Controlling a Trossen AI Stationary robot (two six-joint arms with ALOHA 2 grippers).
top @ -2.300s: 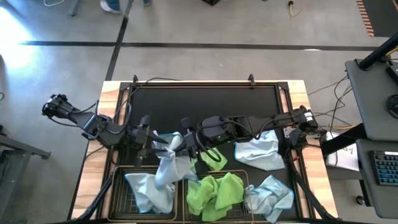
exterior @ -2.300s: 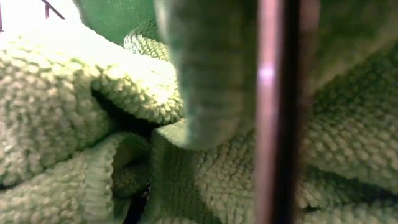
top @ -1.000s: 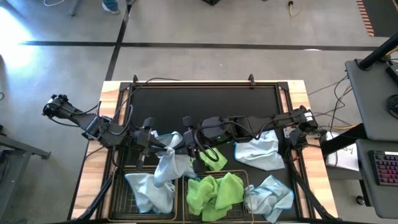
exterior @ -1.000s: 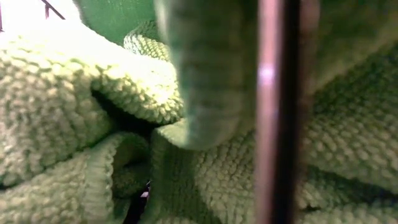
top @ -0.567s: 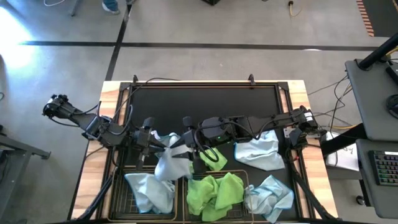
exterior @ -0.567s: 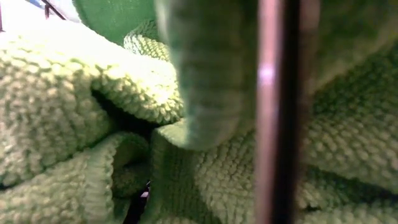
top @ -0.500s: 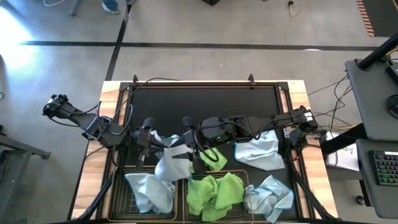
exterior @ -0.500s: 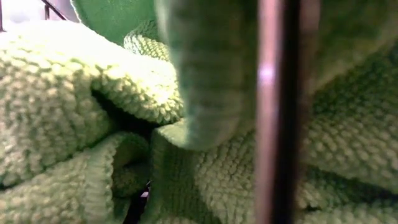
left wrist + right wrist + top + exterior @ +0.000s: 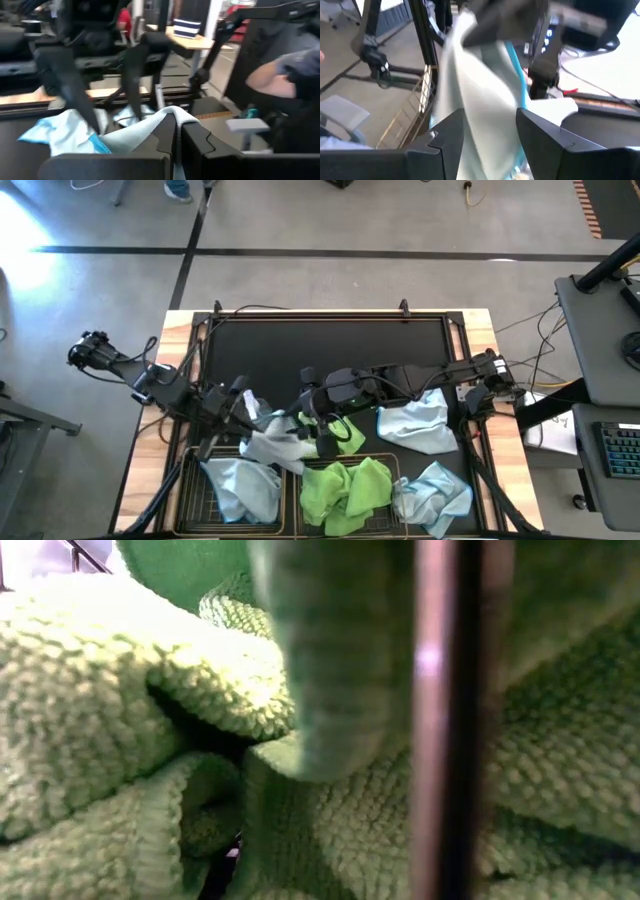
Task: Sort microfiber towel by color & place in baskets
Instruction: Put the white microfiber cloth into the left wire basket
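My left gripper (image 9: 243, 405) is shut on a pale blue towel (image 9: 270, 445), which droops over the far rim of the left basket (image 9: 190, 480). That basket holds another blue towel (image 9: 240, 490). My right gripper (image 9: 315, 425) is open. In its wrist view the held towel (image 9: 485, 95) stands between its fingers; I cannot tell whether it touches them. A green towel (image 9: 345, 435) lies on the black mat by the right gripper. More green towels (image 9: 345, 492) fill the right basket (image 9: 392, 465) and take up the low view (image 9: 120, 720). My left gripper pinches an upper edge of the pale blue towel (image 9: 175, 116) between its two fingers, which come at it about level from the table's left side. The cloth runs into the slit between the shut fingers. The rest hangs slack below, down to the left basket.
Two more pale blue towels lie on the mat, one at the right (image 9: 415, 425) and one at the near right corner (image 9: 435, 495). A basket wire (image 9: 440, 720) crosses the low view. A person's arm (image 9: 270, 75) shows beyond the table.
The pale blue towel, held up between both grippers a second ago, now droops lower and wider from my left gripper alone. My right gripper's fingers stand wider apart and have let the cloth go. My left gripper has turned a little.
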